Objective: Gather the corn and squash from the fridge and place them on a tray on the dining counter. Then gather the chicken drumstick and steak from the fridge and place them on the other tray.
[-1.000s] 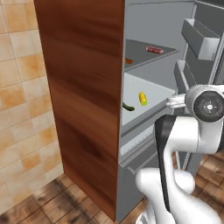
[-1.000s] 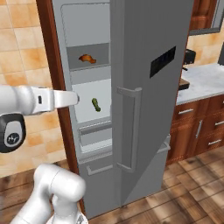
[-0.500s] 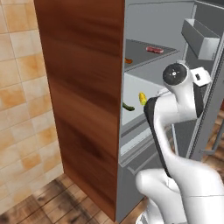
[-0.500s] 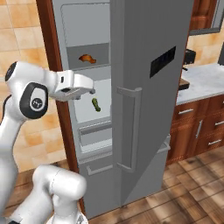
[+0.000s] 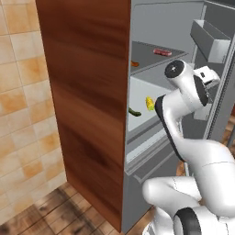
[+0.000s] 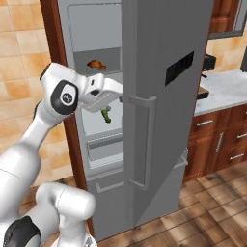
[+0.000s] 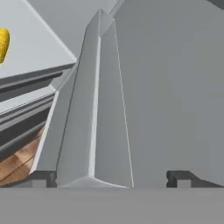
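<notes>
In the open fridge, the yellow corn (image 5: 149, 103) and the green squash (image 5: 134, 112) lie on the white middle shelf. The shelf above holds the red steak (image 5: 163, 52) and the orange chicken drumstick (image 5: 134, 64). The right base view shows the drumstick (image 6: 96, 64) and squash (image 6: 105, 115) through the door gap. My gripper (image 5: 209, 79) hangs right of the corn, close to the door's inner side. In the hand view the gripper (image 7: 111, 178) is open with nothing between its tips, facing a grey door ridge; the corn (image 7: 3, 43) sits at the far left edge.
A tall wooden panel (image 5: 87, 92) flanks the fridge on the left. The grey door (image 6: 164, 96) stands partly open and carries bins (image 5: 209, 39) near my hand. Drawers (image 5: 147, 147) sit below the middle shelf. Wooden cabinets and a counter (image 6: 222, 89) lie to the right.
The arm has risen and folded toward the fridge, carrying the hand slightly higher beside the door's inner side. The food has not moved.
</notes>
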Controlling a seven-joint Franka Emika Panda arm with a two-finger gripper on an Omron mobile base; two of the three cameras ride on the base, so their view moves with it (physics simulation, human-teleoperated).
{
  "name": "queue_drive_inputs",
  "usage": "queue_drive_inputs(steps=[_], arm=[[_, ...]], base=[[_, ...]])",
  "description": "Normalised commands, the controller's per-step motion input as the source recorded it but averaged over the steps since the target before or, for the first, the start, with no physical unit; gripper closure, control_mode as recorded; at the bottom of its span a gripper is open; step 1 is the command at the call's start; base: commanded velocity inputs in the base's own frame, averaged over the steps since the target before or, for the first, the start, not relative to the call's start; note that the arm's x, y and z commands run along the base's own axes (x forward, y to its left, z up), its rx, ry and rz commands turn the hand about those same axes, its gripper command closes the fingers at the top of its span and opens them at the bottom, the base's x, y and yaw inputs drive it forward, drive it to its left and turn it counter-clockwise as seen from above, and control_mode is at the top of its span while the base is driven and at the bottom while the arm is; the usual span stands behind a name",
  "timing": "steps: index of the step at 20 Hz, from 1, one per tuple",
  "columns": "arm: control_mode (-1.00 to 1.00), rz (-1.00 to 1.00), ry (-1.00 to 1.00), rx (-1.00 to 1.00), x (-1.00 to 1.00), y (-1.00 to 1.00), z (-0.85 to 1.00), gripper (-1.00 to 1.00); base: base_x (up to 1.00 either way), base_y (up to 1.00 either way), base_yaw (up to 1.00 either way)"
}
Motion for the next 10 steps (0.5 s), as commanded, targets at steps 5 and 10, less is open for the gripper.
queue_drive_inputs(steps=[5,10], arm=[[-1.0,0.0,0.08,0.0,0.32,-0.97,-0.23,-1.0],[-1.0,0.01,0.03,0.0,0.27,-1.0,-0.23,-1.0]], base=[[0.0,0.0,0.0],[0.0,0.0,0.0]])
